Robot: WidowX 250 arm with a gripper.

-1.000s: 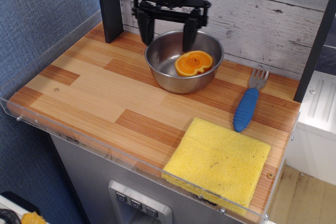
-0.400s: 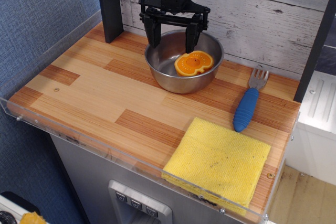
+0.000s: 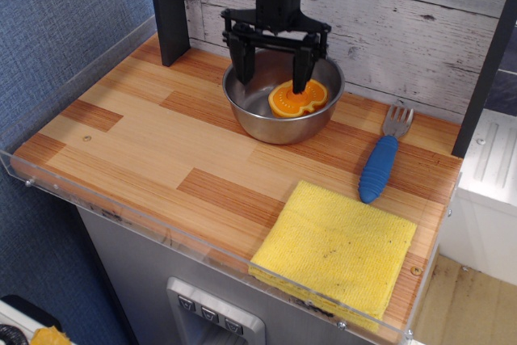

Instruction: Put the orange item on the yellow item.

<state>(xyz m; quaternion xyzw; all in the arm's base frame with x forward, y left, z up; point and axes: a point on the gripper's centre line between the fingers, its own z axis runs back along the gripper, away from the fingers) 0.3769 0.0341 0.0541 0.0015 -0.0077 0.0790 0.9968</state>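
no readable text, no labels, no brand marks, no numbers on anything

The bowl (image 3: 271, 111) is seen to be polished metal, glossy inside. The orange item (image 3: 297, 99) looks of smooth plastic. A fuzzy, matt terry cloth is shown by the yellow item (image 3: 335, 250). The table (image 3: 161, 143) is laminated wood grain, faintly shiny; the fork (image 3: 383, 159) has a ribbed blue plastic handle.

The half-orange (image 3: 297, 99) is lying in the bowl (image 3: 242, 105) at the far side, the fork (image 3: 383, 156) is lying to its right, and the cloth (image 3: 335, 249) is sitting at the near right corner.
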